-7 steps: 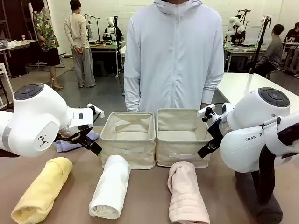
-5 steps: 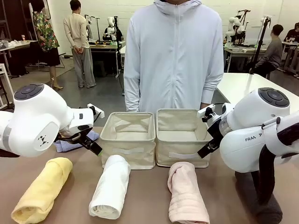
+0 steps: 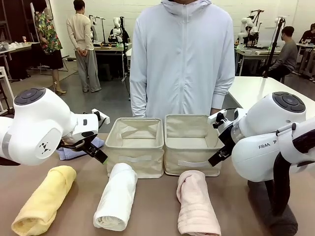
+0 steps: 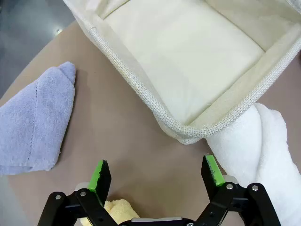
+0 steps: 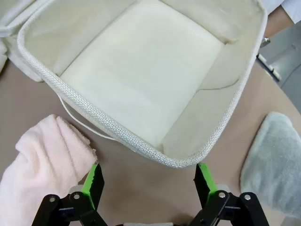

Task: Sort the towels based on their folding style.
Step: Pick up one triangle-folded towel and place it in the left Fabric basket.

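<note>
Three rolled towels lie along the near table edge: yellow (image 3: 43, 201), white (image 3: 117, 196) and pink (image 3: 196, 204). A dark grey roll (image 3: 261, 206) lies partly behind my right arm. The light blue folded towel (image 3: 74, 150) (image 4: 35, 117) rests left of the baskets, and the grey-green folded one (image 5: 275, 160) to their right. My left gripper (image 3: 100, 156) (image 4: 156, 172) hangs open over bare table, between the yellow roll's end (image 4: 120, 209) and the white roll (image 4: 263, 146). My right gripper (image 3: 215, 158) (image 5: 148, 178) is open beside the pink roll (image 5: 47, 160), holding nothing.
Two beige fabric baskets (image 3: 135, 145) (image 3: 189, 142) stand side by side at the table's middle, both without towels inside (image 4: 155, 108) (image 5: 117, 134). A person in a pale zip jacket (image 3: 182, 59) stands right behind them at the far edge.
</note>
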`<state>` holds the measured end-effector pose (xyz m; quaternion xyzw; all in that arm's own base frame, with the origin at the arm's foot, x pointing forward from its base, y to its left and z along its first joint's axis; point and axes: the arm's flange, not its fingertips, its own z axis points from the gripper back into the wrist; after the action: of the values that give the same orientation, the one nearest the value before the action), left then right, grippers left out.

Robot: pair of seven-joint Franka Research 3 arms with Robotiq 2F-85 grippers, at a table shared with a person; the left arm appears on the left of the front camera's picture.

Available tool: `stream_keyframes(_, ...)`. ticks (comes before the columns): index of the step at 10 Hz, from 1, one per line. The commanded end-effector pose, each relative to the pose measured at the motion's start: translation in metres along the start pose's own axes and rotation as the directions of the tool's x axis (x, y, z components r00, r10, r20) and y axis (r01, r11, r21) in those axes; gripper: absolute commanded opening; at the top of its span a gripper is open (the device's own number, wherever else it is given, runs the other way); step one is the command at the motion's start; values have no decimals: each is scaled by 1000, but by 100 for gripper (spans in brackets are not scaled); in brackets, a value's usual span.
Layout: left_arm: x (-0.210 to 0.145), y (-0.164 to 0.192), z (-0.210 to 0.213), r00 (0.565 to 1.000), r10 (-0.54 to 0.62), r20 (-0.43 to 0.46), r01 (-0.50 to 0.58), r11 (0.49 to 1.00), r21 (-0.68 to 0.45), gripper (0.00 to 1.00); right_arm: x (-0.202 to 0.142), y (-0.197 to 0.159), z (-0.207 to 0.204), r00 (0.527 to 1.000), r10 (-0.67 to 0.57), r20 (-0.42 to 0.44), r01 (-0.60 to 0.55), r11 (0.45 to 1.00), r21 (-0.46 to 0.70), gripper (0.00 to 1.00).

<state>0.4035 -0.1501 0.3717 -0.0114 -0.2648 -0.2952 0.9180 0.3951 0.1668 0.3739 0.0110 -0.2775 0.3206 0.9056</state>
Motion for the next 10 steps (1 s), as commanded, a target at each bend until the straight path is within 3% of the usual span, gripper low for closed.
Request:
stream_keyframes(1, 0, 0, 0, 1000, 0, 0, 0, 1000, 0, 100, 0, 0, 0, 1000, 0, 0, 0, 1000, 0, 100)
stream_keyframes(9, 0, 0, 0, 1000, 0, 0, 0, 1000, 0, 100, 0, 0, 0, 1000, 0, 0, 0, 1000, 0, 100)
stream_keyframes(10, 9, -2, 24, 1000, -26, -10, 26, 1000, -17, 100, 12, 4, 30, 999, -6, 34, 7, 999, -38, 100)
